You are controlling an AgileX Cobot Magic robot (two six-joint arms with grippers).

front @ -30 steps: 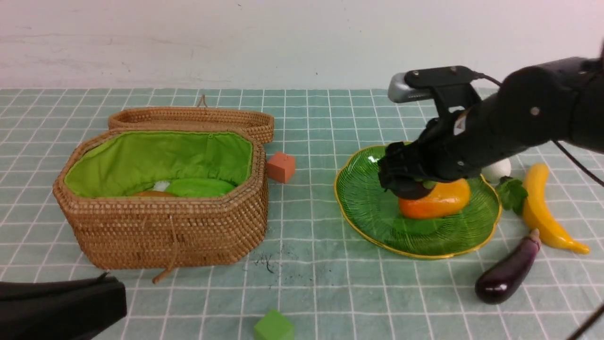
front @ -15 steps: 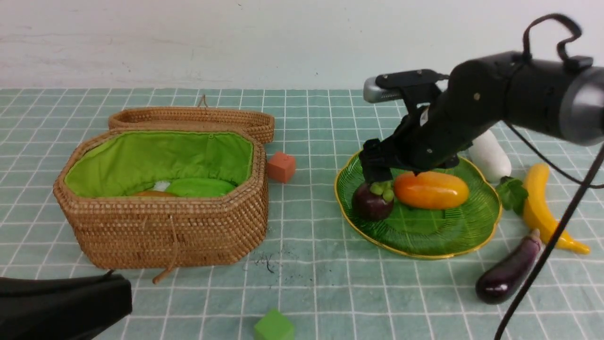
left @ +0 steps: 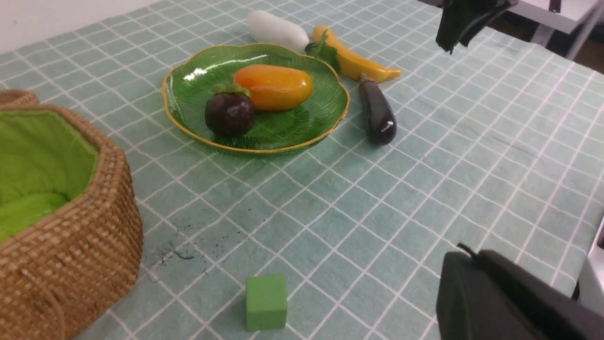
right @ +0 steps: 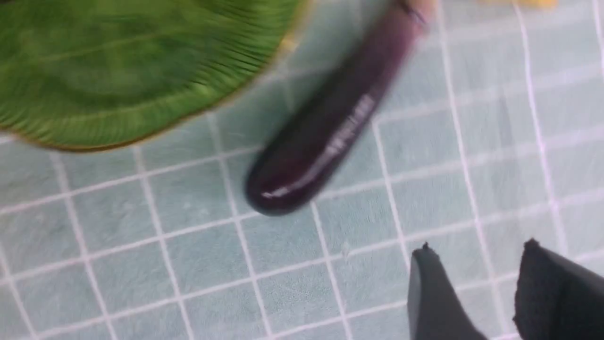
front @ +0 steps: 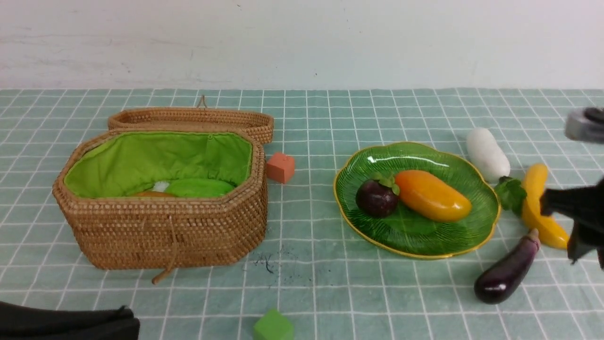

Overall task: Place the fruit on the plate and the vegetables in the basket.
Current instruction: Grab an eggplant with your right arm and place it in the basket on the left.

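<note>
Jaws apart and empty, the right arm (front: 580,208) hangs beside the banana (front: 535,184) and eggplant (front: 505,276), apparently ready to sort one; left jaws sit together, clear of the basket (front: 165,231).

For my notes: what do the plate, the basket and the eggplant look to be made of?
The plate looks like green glass: glossy, ribbed, with bright glare and a yellow rim. The basket is woven wicker, matte brown, its coiled weave plain to see; its lining looks like creased green cloth. The eggplant is probably smooth plastic, shiny dark purple with sharp highlights.
</note>
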